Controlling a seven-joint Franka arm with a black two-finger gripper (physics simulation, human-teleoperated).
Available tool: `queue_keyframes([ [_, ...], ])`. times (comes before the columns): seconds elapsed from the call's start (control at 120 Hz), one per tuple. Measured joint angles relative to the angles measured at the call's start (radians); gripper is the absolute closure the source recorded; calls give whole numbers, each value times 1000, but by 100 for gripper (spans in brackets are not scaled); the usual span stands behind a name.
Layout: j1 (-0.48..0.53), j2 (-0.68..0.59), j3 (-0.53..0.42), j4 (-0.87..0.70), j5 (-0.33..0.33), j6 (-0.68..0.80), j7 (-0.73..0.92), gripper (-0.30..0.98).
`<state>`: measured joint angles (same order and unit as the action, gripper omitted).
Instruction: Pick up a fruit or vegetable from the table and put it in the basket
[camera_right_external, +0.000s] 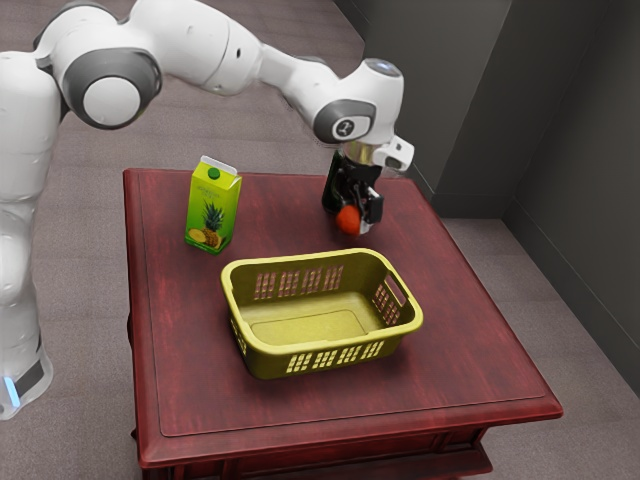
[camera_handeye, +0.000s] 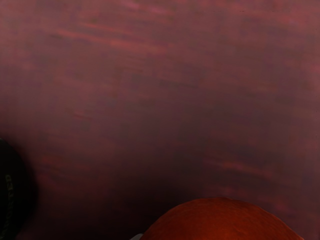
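Sitting low at the hand: orange fruit.

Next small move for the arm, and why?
I'd probably carry the round orange-red fruit toward the basket: it is at the lower end of the black gripper, outside the yellow-green plastic basket, and it's held between the fingers.

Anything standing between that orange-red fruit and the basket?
Nothing visible stands between the orange-red fruit and the basket, though the fruit must likely clear the basket's own rim. The green carton stands off toward the exterior view's left.
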<state>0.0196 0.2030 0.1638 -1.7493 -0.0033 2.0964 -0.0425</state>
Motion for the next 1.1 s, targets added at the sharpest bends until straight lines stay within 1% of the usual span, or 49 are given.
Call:
queue_keyframes([
  [0.1, -9, -80, -3, 28, 13, -34, -23, 78],
  [0.192, -39, -179, -9, 30, 20, -84, -38, 79],
  [0.225, -39, -205, -25, 28, 22, -109, -42, 79],
  [0.25, -78, -222, 2, 26, 23, -127, -44, 79],
  [0.333, -123, -263, 4, 17, 22, -193, -48, 79],
  [0.433, -179, -315, -20, -46, 19, -255, -48, 79],
  [0.542, -195, -370, -76, -130, 16, -294, -45, 79],
  [0.642, -189, -382, -106, -165, 14, -314, -41, 79],
  [0.817, -180, -376, -200, -242, 12, -306, -37, 79],
  [1.1, -168, -308, -236, -258, 14, -256, -40, 79],
])
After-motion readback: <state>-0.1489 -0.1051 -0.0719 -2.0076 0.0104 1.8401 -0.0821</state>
